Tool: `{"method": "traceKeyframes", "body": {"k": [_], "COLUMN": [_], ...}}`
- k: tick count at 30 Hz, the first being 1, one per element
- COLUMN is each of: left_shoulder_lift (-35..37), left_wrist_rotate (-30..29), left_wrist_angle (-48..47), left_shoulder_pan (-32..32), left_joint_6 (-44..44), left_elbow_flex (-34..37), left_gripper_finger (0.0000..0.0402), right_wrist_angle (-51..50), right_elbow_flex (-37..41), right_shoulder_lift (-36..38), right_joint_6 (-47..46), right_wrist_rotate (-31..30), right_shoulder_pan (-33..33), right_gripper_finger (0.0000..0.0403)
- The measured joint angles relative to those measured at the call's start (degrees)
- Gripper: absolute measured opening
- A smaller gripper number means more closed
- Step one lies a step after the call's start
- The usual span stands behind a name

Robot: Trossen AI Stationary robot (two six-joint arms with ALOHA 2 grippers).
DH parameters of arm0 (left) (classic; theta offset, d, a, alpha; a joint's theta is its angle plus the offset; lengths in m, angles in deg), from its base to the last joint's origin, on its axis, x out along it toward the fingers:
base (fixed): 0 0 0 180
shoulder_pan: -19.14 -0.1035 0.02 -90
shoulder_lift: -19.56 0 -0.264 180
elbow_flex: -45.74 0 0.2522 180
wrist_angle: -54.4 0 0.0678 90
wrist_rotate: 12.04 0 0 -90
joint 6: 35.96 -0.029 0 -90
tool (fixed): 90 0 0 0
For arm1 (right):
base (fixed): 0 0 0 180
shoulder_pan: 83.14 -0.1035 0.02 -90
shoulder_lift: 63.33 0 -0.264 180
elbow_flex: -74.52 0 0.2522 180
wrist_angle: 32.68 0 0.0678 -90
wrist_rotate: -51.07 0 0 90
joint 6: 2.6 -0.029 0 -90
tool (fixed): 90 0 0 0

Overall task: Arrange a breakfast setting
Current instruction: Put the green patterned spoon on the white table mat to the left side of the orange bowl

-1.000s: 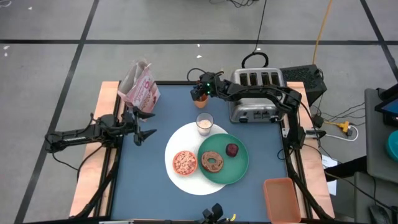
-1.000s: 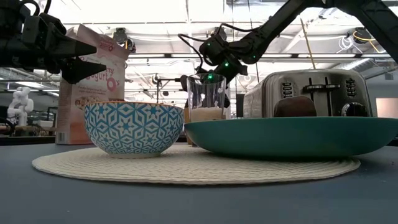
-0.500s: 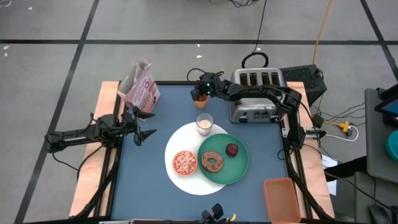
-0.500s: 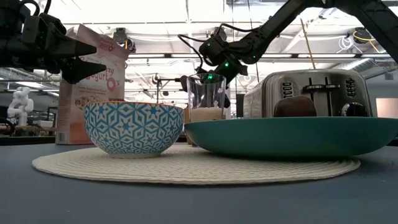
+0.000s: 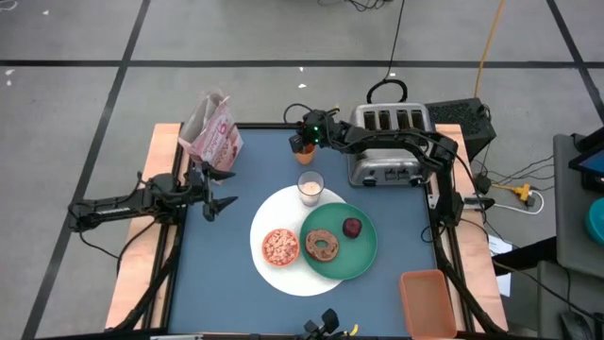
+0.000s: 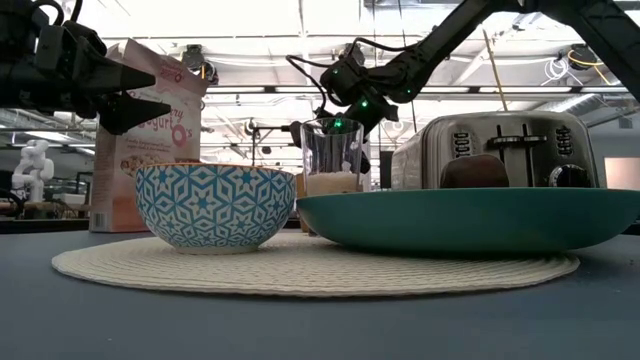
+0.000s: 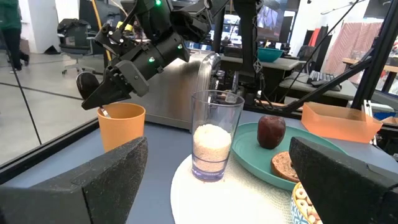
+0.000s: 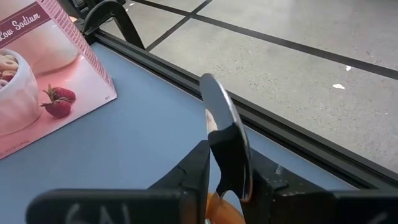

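I read the blue work surface (image 5: 217, 274) first, then the silver four-slot toaster (image 5: 387, 144) standing at its far right. The pink cereal box (image 5: 211, 132) stands at the far left corner. Near the middle lies the large white round placemat (image 5: 274, 222) (a woven texture shows along its edge in the low view), and the smaller green plate (image 5: 363, 255) overlaps its right side. On the green plate I see the brown bagel (image 5: 324, 245) with the dark red fruit (image 5: 352, 227) just beside it. The small orange bowl (image 5: 279, 246), patterned blue and white on its outer wall, sits on the white placemat to the left of the bagel and holds cereal. The glass of pale grains stands upright at the far edge of the white placemat. The orange cup (image 7: 121, 126) stands farther back, between the cereal box and the toaster.

The right end effector (image 7: 102, 99) is poised over the cup rim, its fingers gripping the metal spoon (image 8: 227, 140), whose handle end dips into the cup. The left end effector (image 5: 219, 189) hovers above the surface's left side, near the cereal box, with its fingers spread wide and nothing between them.
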State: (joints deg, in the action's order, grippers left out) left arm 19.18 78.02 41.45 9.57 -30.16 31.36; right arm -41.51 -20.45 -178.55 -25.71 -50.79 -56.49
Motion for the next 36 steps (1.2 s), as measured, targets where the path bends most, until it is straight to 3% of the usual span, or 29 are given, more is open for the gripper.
{"method": "traceKeyframes", "body": {"k": [17,36], "left_shoulder_lift": [0.02,0.0], "left_wrist_rotate": [0.0,0.0], "left_wrist_angle": [0.0,-0.17], "left_shoulder_pan": [0.0,-0.02], "left_joint_6": [0.0,0.0], "left_elbow_flex": [0.0,0.0], "left_gripper_finger": [0.0392,0.0392], "right_wrist_angle": [0.17,0.66], "right_elbow_flex": [0.0,0.02], "right_shoulder_lift": [0.0,0.0], "right_joint_6": [-0.02,-0.02], "right_wrist_rotate": [0.04,0.0], "right_shoulder_pan": [-0.02,-0.02], "right_gripper_finger": [0.0013,0.0012]}}
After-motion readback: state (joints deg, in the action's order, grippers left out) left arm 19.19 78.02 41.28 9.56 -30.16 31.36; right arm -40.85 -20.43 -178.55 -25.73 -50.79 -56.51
